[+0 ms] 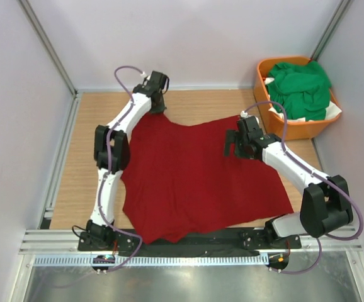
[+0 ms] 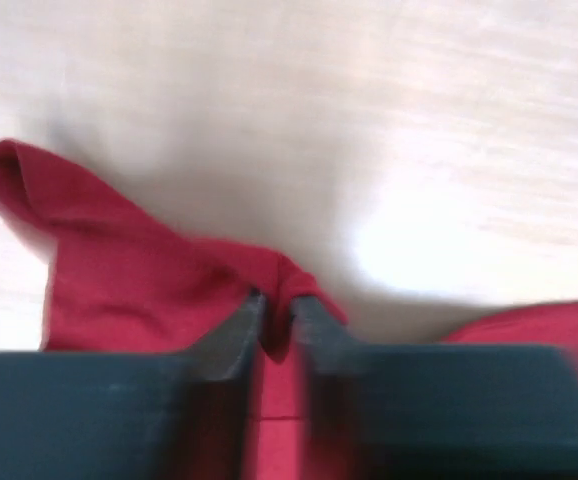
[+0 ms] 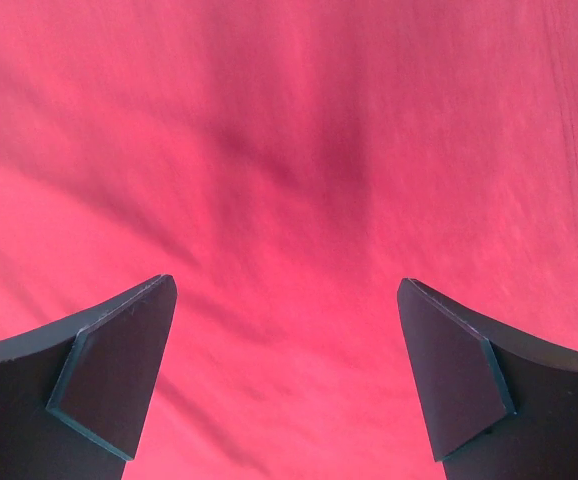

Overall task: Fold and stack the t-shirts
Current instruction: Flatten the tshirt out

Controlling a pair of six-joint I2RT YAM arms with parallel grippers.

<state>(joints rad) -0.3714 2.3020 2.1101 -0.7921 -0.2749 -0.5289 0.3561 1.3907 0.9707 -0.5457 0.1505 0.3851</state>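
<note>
A dark red t-shirt (image 1: 194, 179) lies spread over the middle of the wooden table. My left gripper (image 1: 158, 100) is at the shirt's far left corner, shut on a pinch of its red cloth (image 2: 119, 290); in the left wrist view the gripper (image 2: 277, 305) holds the fold between its tips. My right gripper (image 1: 232, 145) hovers over the shirt's right part, open and empty; in the right wrist view the gripper (image 3: 287, 370) has only red cloth (image 3: 289, 150) below it. Bright green t-shirts (image 1: 300, 88) are heaped in the basket.
An orange plastic basket (image 1: 292, 129) stands at the table's back right corner. White walls close in the back and both sides. A metal rail (image 1: 188, 242) runs along the near edge, under the shirt's hem. Bare wood (image 1: 84, 163) shows left of the shirt.
</note>
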